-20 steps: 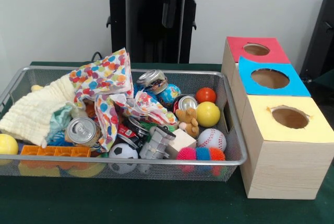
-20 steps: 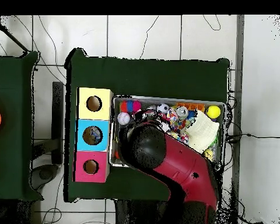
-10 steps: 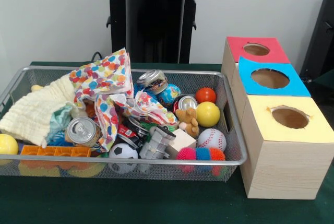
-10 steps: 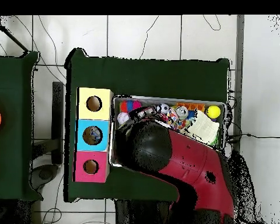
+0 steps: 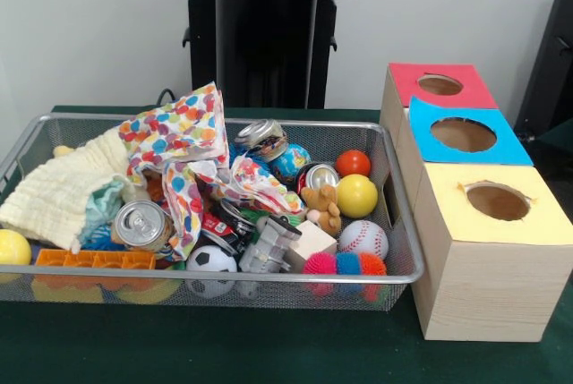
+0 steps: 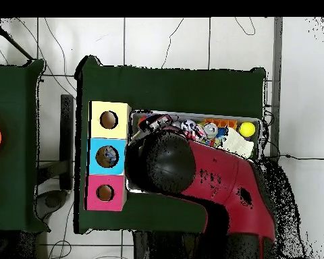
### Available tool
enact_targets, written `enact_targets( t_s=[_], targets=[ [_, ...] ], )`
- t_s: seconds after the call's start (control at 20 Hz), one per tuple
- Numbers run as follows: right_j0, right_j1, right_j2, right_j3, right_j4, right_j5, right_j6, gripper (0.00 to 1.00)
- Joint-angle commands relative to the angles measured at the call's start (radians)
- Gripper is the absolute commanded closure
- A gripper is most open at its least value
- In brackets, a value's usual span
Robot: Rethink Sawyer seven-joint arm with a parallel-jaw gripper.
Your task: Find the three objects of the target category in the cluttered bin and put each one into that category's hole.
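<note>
A wire bin point(image 5: 405, 250) holds a jumble of things. Among them are a red ball point(image 5: 353, 163), a yellow ball point(image 5: 356, 195), a baseball point(image 5: 363, 239), a small soccer ball point(image 5: 211, 263) and a spiky pink and orange ball point(image 5: 345, 265). Drink cans point(image 5: 141, 224) lie among a spotted cloth point(image 5: 179, 138) and a cream cloth point(image 5: 63, 192). To the right stand three boxes with round holes: red point(image 5: 439, 85), blue point(image 5: 463, 133) and yellow point(image 5: 498, 200). In the overhead view the red and black arm point(image 6: 192, 182) covers most of the bin point(image 6: 261, 138). The gripper's tip also shows at the top edge of the front view.
A teddy bear point(image 5: 320, 205), a wooden block point(image 5: 309, 243), an orange tray point(image 5: 94, 260) and a second yellow ball point(image 5: 12, 247) also lie in the bin. The table has a dark green cover point(image 5: 224, 348). The three boxes point(image 6: 108, 156) touch the bin's side.
The black gripper that hung at the top of the front view one second ago has risen almost out of that view. In the overhead view the arm has spread left and covers more of the bin.
</note>
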Motion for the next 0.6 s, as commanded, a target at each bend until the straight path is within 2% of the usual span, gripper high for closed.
enact_targets(
  t_s=[0.05,0.3,0.6],
  targets=[
    [-0.106,0.048,0.215,0.118,-0.097,-0.096,-0.390,1.00],
    [-0.227,0.073,0.344,0.171,-0.146,-0.170,-0.467,1.00],
    [-0.297,0.073,0.419,0.161,-0.194,-0.121,-0.478,1.00]
  ],
)
